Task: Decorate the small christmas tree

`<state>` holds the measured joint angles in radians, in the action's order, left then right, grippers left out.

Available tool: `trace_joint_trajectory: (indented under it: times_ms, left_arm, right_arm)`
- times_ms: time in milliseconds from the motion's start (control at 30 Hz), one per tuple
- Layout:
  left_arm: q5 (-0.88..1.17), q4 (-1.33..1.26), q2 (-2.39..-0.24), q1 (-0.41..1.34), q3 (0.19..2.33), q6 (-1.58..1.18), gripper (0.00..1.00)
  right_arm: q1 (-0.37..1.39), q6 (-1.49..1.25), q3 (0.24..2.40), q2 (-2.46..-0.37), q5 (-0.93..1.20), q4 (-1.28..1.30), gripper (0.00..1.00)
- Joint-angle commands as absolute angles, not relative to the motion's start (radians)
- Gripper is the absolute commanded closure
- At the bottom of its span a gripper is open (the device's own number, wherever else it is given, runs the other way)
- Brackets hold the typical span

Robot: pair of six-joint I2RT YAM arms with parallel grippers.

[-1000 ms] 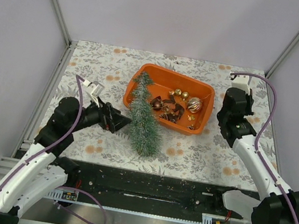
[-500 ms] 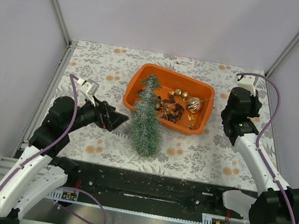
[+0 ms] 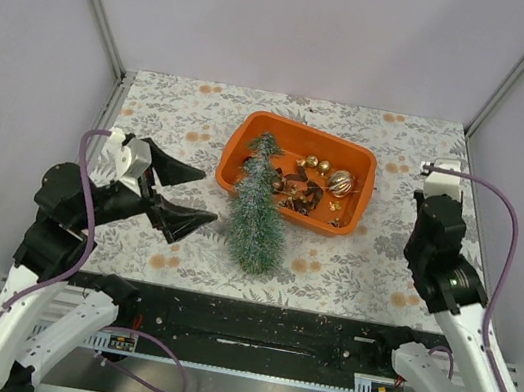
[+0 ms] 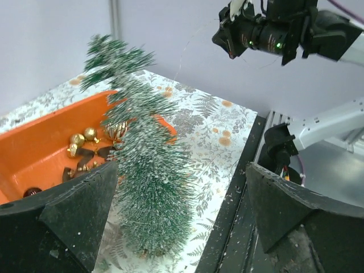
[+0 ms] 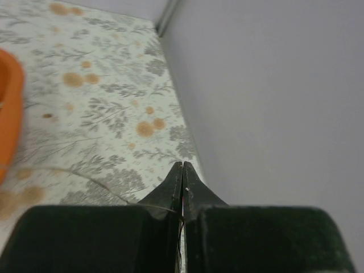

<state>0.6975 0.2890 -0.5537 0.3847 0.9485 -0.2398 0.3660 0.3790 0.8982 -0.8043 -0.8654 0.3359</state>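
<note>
The small christmas tree [image 3: 257,213] stands on the mat at the near left side of the orange tray [image 3: 254,126], its tip in front of the tray. In the left wrist view the frosted tree [image 4: 145,170] leans slightly. My left gripper [image 3: 207,196] is open just left of the tree, apart from it, with the tree showing between its wide fingers [image 4: 62,222]. My right gripper [image 5: 182,166] is shut on a thin thread [image 5: 85,177] that trails off to the left, and it hangs over the mat near the right wall.
Gold baubles [image 3: 340,181] and dark ornaments [image 3: 295,192] lie in the tray. A black rail [image 3: 249,328] runs along the near edge of the floral mat [image 3: 174,120]. Grey walls [image 5: 273,85] close in the left, back and right sides.
The tree's tip swung a little right, so it stands straighter. My left gripper drew back left and turned so both fingers show. The right arm pulled back toward the near right.
</note>
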Motion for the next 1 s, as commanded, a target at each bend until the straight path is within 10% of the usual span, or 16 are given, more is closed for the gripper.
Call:
trace_joint_trajectory:
  times_ms: [0,267,967]
  left_arm:
    - [0.844,0.254,-0.595,0.390,1.026,-0.125,0.01]
    - [0.704,0.223,-0.712,0.595,1.048,-0.049,0.01]
    - [0.712,0.147,-0.998,0.790,1.241,0.130,0.02]
  right_arm:
    - [0.399,0.264,0.998,-0.692,-0.576,0.633,1.00]
    - [0.399,0.339,1.049,-0.485,0.151,0.744,1.00]
    - [0.517,0.333,1.311,-0.765,0.650,0.799,1.00]
